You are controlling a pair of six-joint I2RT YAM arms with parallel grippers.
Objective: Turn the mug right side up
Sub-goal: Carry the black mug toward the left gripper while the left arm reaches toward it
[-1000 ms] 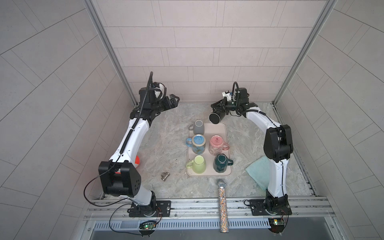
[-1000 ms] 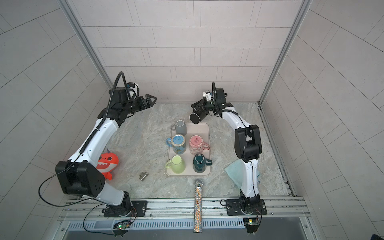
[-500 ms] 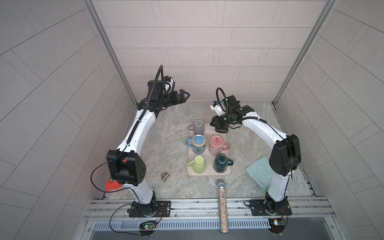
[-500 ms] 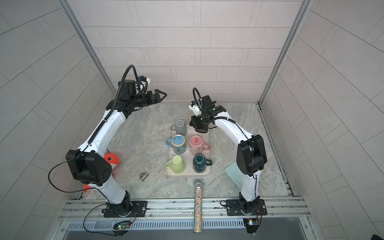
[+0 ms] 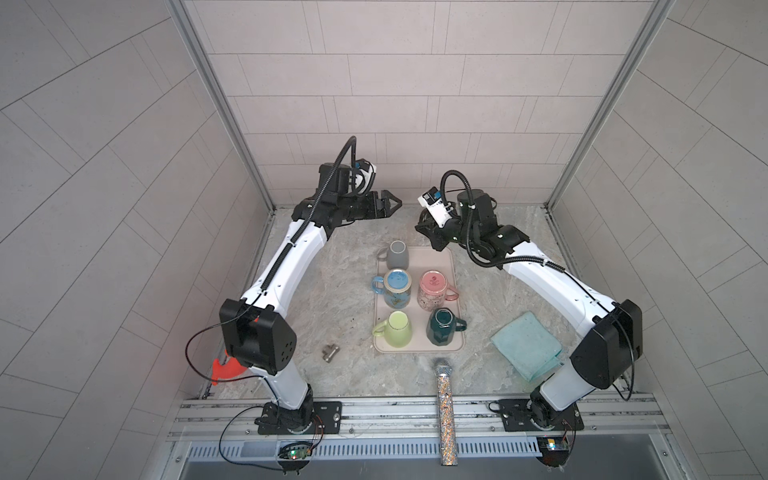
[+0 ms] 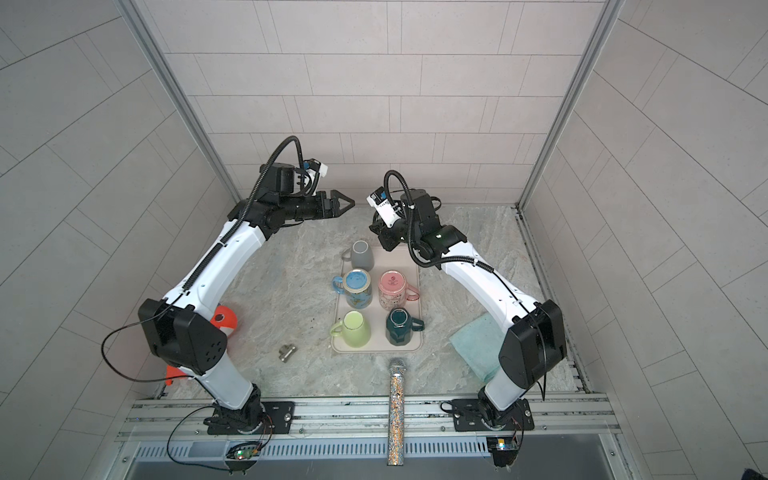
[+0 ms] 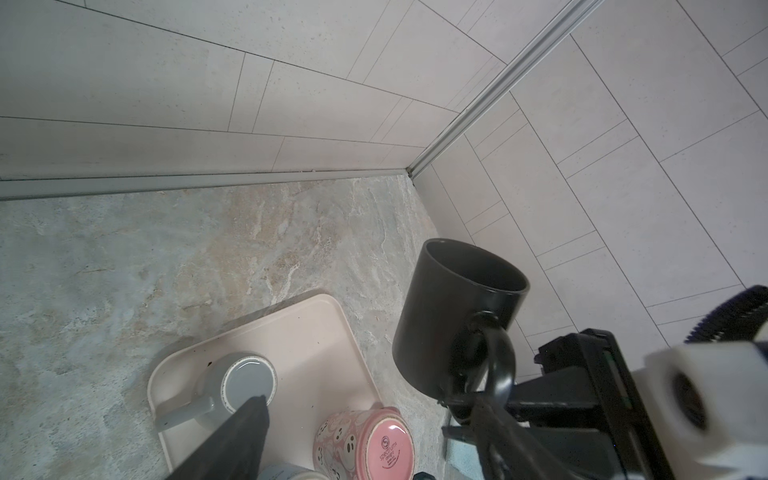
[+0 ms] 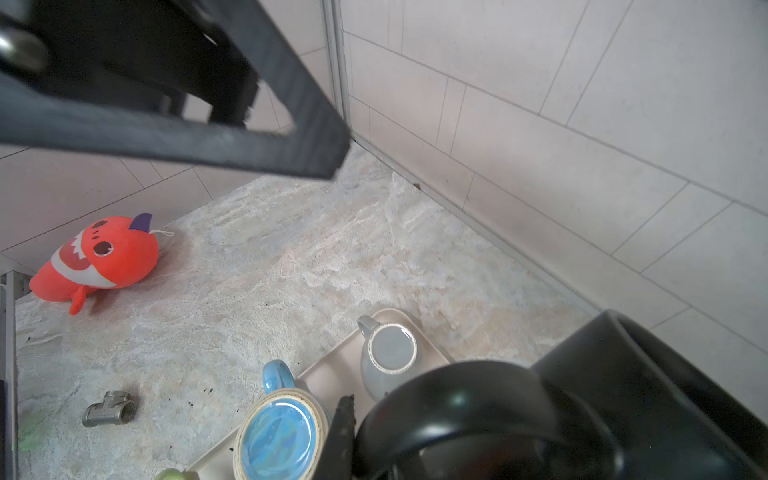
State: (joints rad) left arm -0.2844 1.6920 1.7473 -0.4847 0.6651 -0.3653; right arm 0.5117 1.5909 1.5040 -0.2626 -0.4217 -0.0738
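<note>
A black mug [image 7: 453,316] hangs in the air beside the far right corner of the tray, mouth turned upward and a little tilted. My right gripper [image 7: 478,399] is shut on its handle [image 8: 457,399]. In both top views the right gripper [image 5: 432,239] and its wrist cover most of the mug. My left gripper [image 5: 392,203] hovers left of it, apart from the mug, open with nothing between its fingers. Both left fingers show in the left wrist view.
The beige tray [image 5: 451,266] holds a grey mug [image 5: 397,254], a blue mug [image 5: 397,286], a pink mug [image 5: 432,289], a green mug [image 5: 398,328] and a dark teal mug [image 5: 441,328]. Around it lie a teal cloth [image 5: 525,349], a glitter microphone [image 5: 445,399], a metal fitting [image 5: 330,353] and a red plush [image 6: 224,322].
The right arm has turned the black mug's mouth upward. The left gripper has swung right, toward the middle.
</note>
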